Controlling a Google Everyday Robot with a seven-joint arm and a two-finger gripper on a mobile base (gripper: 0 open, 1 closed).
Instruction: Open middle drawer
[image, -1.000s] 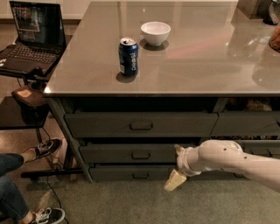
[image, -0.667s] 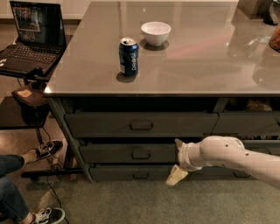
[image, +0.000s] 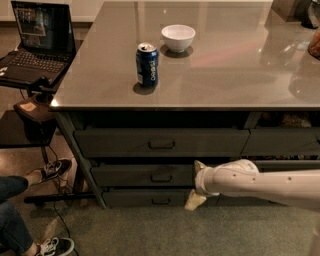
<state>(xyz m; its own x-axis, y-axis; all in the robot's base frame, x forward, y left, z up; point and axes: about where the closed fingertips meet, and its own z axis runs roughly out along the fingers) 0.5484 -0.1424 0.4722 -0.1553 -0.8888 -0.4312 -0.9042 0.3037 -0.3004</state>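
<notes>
The middle drawer (image: 130, 176) is a dark grey-brown front between a taller drawer (image: 120, 142) above and a slimmer one (image: 130, 198) below. It looks shut, and its small dark pull handle (image: 161, 177) is at its centre. My gripper (image: 196, 184) comes in from the right on a white arm (image: 260, 184), in front of the middle drawer's right end and a little right of the handle. Its fingers are spread, one pointing up and one (image: 193, 201) down, with nothing between them.
A blue soda can (image: 147, 64) and a white bowl (image: 178, 37) stand on the grey counter (image: 225, 75). A laptop (image: 35, 42) sits on a side stand at left. A person's legs and shoes (image: 52, 170) and cables lie on the floor at lower left.
My gripper and arm have moved slightly left and down, closer to the middle drawer's handle. The drawers have not moved.
</notes>
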